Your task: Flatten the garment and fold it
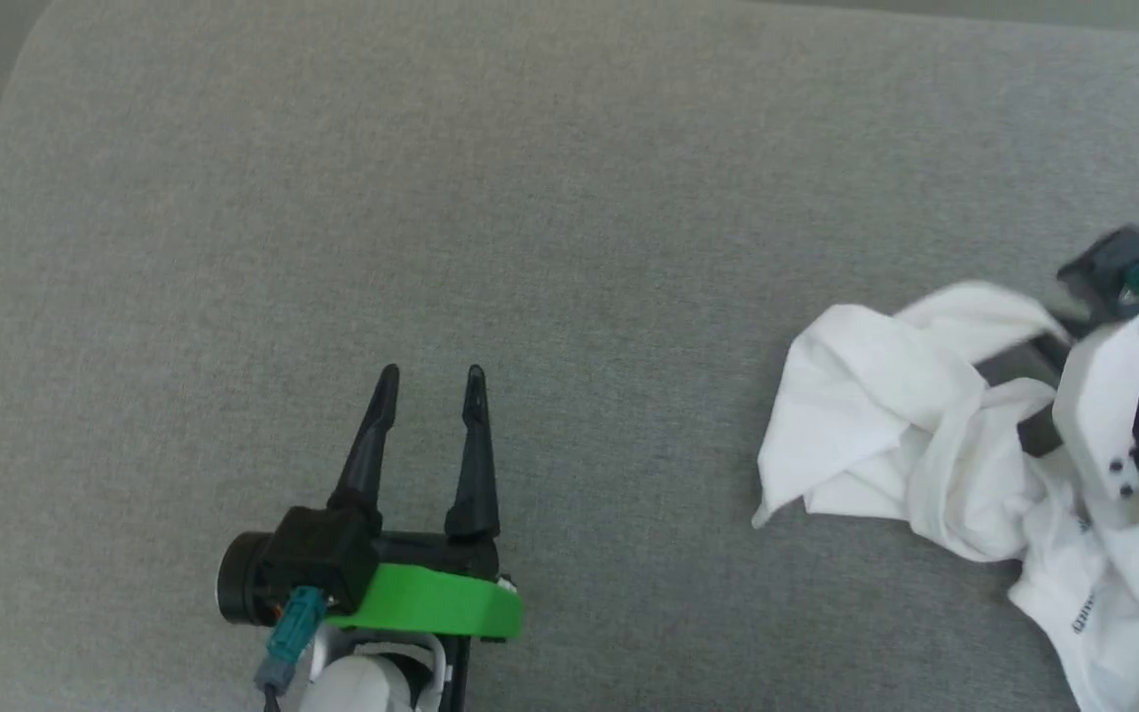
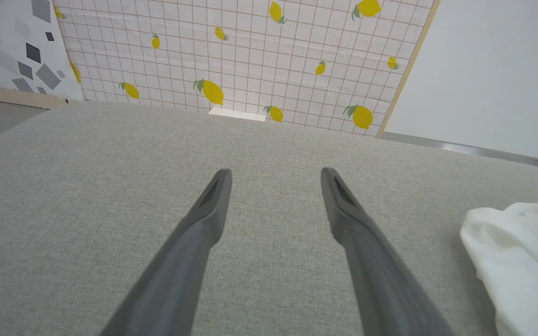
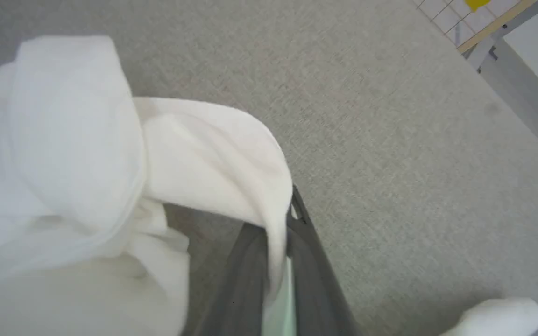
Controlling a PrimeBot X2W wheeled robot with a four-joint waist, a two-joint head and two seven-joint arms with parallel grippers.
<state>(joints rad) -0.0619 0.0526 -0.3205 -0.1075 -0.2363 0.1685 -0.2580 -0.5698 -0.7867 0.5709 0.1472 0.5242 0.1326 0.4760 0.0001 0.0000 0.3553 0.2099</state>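
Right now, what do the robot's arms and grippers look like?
Left gripper: two long, tapered black fingers, black body with round camera, green bracket, teal cable plug, white forearm. Right gripper: dark grey fingers, white bracket, black camera, teal plug.

Left gripper point(image 2: 274, 172): two dark fingers rise from the bottom edge, spread wide, with bare grey fabric surface point(image 2: 87, 186) showing between them. Garment point(image 2: 516, 252): white, crumpled, lying on that surface at the lower right, apart from the fingers. Lemon-print grid panel point(image 2: 250, 56) spans the top centre, grey-diamond panel point(image 2: 12, 46) the upper left, white wall point(image 2: 498, 70) the upper right.
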